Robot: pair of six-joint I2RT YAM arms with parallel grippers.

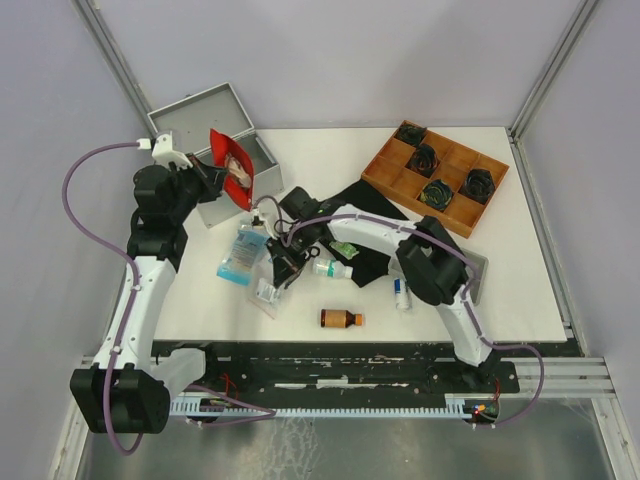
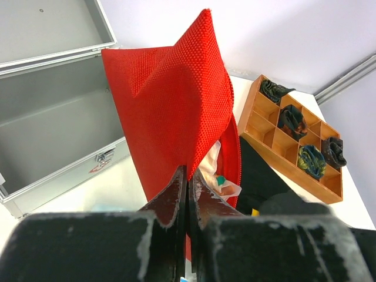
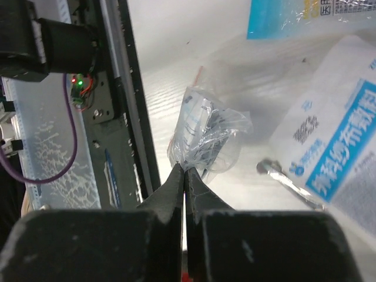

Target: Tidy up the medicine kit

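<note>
The silver-grey medicine kit [image 1: 205, 125] stands open at the back left; its empty inside shows in the left wrist view [image 2: 53, 135]. My left gripper [image 1: 215, 175] is shut on the edge of a red pouch [image 1: 232, 168], held open and upright next to the kit's front. The pouch [image 2: 176, 100] has white packets inside. My right gripper [image 1: 278, 272] is shut on a small clear plastic bag [image 3: 202, 132] with a printed packet in it, low over the table near the front. The same bag shows in the top view [image 1: 266, 296].
A blue-and-white medical packet [image 1: 243, 254] lies beside the bag. A small white bottle [image 1: 330, 268], a brown bottle [image 1: 340, 319], a white tube [image 1: 401, 293] and a black cloth [image 1: 365, 215] lie mid-table. A wooden divided tray [image 1: 435, 175] with dark rolls is back right.
</note>
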